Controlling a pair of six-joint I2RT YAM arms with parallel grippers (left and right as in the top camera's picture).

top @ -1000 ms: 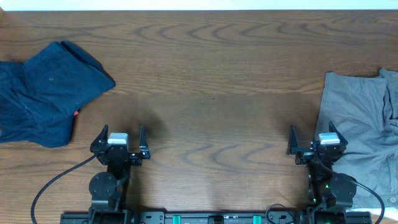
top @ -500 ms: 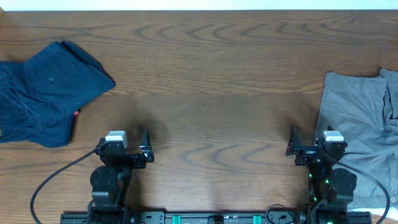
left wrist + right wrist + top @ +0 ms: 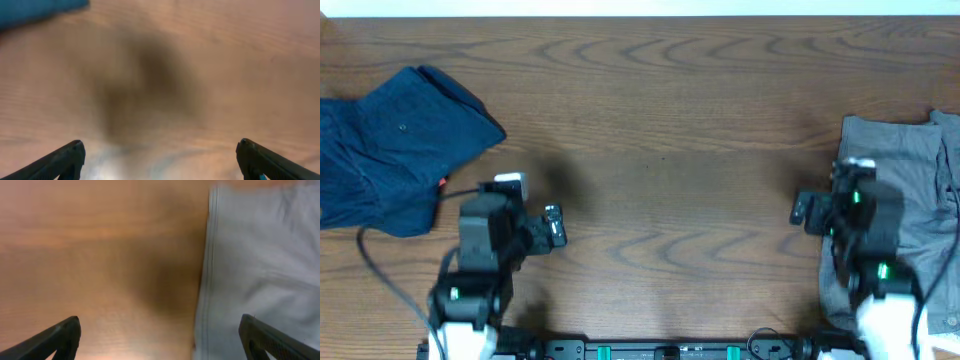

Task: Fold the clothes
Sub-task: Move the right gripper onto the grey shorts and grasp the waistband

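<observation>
**Both grippers wide open, shorts at 3 o'clock**

From overhead I see the shorts (image 3: pixel 910 180) lying flat and wrinkled at the 3 o'clock edge of the table (image 3: pixel 660 100), partly cut off by the frame. Their long axis runs from 12 to 6 o'clock. One straight end faces 12 o'clock, and I cannot tell whether that end is the waist or the hem.

My right gripper (image 3: pixel 160 325) hangs above the shorts' 9 o'clock edge. In its wrist view a stitched seam runs top to bottom. Grey cloth fills everything to the 3 o'clock side of it, bare wood lies on the 9 o'clock side. The fingers are spread far apart with nothing between them, one tip over wood and the other over cloth.

My left gripper (image 3: pixel 160 152) is spread just as wide and holds nothing. Blurred bare table lies under it. The navy garment (image 3: pixel 390 160) lies at 9 o'clock on the table, near this arm, and shows as a blue corner at 11 o'clock in the left wrist view.
</observation>
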